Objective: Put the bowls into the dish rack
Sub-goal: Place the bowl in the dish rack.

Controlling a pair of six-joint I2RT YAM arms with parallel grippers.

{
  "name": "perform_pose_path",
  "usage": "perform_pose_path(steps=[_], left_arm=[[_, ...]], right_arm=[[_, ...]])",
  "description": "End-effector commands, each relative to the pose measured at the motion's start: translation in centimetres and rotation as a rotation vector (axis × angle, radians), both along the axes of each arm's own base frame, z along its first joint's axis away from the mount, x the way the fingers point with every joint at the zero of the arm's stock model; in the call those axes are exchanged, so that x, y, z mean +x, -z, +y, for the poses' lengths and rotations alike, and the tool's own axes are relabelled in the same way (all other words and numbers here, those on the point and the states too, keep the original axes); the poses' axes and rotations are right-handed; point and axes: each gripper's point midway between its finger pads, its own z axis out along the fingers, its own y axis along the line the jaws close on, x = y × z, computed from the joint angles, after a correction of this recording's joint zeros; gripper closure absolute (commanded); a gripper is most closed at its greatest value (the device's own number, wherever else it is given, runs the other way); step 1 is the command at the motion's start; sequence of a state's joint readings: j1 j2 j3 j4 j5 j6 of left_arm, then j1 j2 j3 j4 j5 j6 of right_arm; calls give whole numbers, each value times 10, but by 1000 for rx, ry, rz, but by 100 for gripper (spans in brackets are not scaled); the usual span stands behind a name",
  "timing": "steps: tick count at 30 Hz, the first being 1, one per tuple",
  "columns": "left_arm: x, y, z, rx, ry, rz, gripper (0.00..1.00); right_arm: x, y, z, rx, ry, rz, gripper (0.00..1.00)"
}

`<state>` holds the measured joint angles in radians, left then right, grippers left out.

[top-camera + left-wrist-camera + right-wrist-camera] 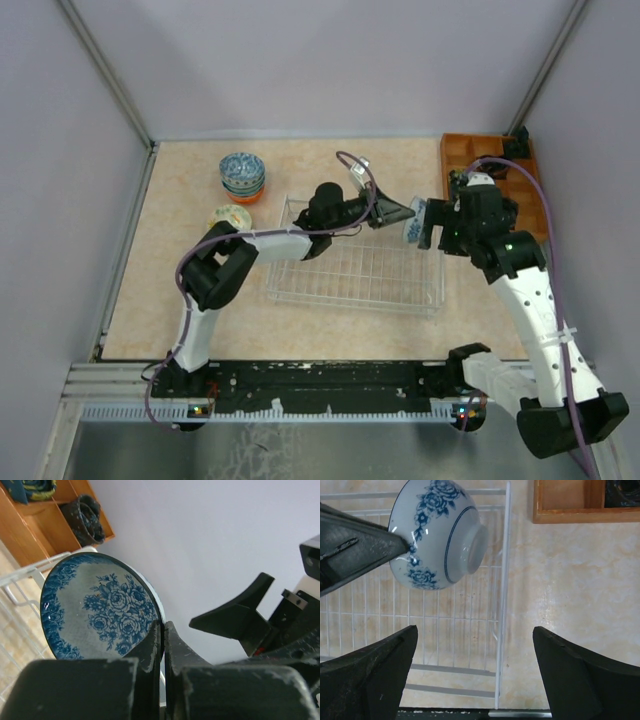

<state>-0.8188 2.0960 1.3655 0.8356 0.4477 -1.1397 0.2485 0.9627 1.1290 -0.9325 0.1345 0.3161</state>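
A white bowl with blue roses (95, 605) hangs tipped on its side over the right end of the dish rack (350, 272). My left gripper (164, 630) is shut on its rim. From above, the bowl (411, 232) sits just past the left gripper (398, 214). My right gripper (475, 645) is open with nothing between its fingers. It faces the bowl (440, 535), whose foot points toward it, but does not touch it. A stack of blue-patterned bowls (242, 175) with an orange one at the bottom and a single pale bowl (230, 217) stand on the table left of the rack.
An orange wooden compartment tray (470, 152) with black items stands at the back right, close behind the right arm. The rack's right wall (503, 580) lies below the right gripper. Grey walls enclose the table on three sides.
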Motion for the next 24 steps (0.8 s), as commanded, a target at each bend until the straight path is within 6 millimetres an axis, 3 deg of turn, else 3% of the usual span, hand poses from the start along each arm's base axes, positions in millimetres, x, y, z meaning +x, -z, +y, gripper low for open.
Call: perform_pose_path(steps=[1, 7, 24], left_arm=[[-8, -26, 2, -138, -12, -40, 100], [-12, 1, 0, -134, -41, 11, 100], [8, 54, -5, -92, -121, 84, 100]], right_arm=[[14, -7, -9, 20, 55, -82, 1], [20, -7, -12, 41, 84, -85, 1], [18, -4, -9, 62, 68, -82, 1]])
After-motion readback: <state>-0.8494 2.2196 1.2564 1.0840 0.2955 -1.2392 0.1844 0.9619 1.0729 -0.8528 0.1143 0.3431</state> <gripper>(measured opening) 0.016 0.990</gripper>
